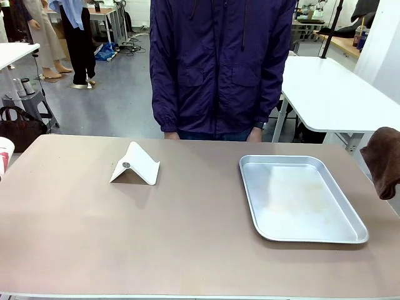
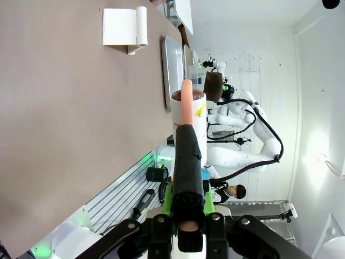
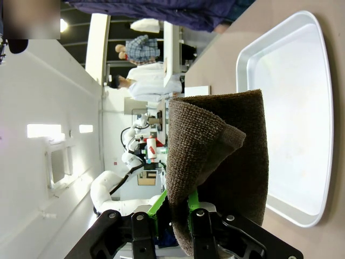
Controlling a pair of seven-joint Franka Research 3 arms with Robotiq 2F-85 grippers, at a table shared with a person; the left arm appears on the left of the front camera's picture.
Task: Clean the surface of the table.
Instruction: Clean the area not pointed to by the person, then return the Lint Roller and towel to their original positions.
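Observation:
The table (image 1: 187,244) has a matte brownish-tan top and spans the front view; it also runs along the left wrist view as the table (image 2: 64,118). My right gripper (image 3: 178,208) is shut on a dark brown cloth (image 3: 215,162) that drapes over its fingers. That cloth (image 1: 382,161) hangs off the table's right edge, beside the tray. My left gripper (image 2: 187,132) is shut on a white cylindrical container (image 2: 190,110) with a dark red top, held off the table's left edge. A sliver of the container (image 1: 4,155) shows at the picture's left edge.
A shiny metal tray (image 1: 300,199) lies on the right half of the table, and a white folded stand (image 1: 134,164) sits left of centre. A person in a purple jacket (image 1: 219,62) stands at the far edge. A glossy white table (image 1: 331,94) is behind on the right.

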